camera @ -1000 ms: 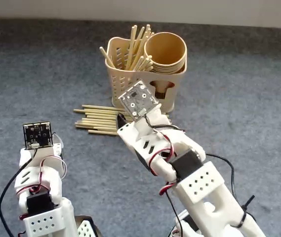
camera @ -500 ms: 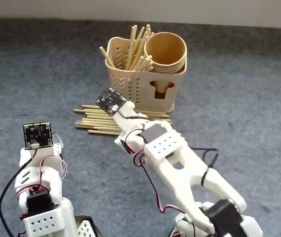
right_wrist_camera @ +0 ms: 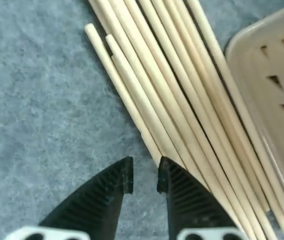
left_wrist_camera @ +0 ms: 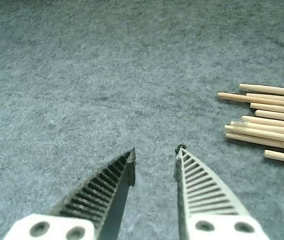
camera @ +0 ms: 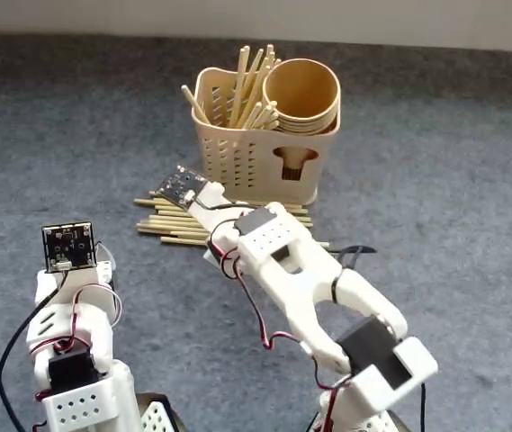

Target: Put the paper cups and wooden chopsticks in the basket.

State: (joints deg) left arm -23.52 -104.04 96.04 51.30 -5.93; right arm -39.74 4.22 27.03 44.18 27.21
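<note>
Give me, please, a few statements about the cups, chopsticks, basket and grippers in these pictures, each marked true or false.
1. The paper cups stand inside the basket. True.
2. Every chopstick is in the basket. False: a bundle of loose chopsticks lies on the carpet in front of it.
3. The right gripper is at the loose chopsticks, slightly open. True.
4. The left gripper holds a chopstick. False: it is open and empty above the carpet.

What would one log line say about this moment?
right end effector: open, at loose chopsticks beside basket | left end effector: open, over carpet | cups: in basket
</note>
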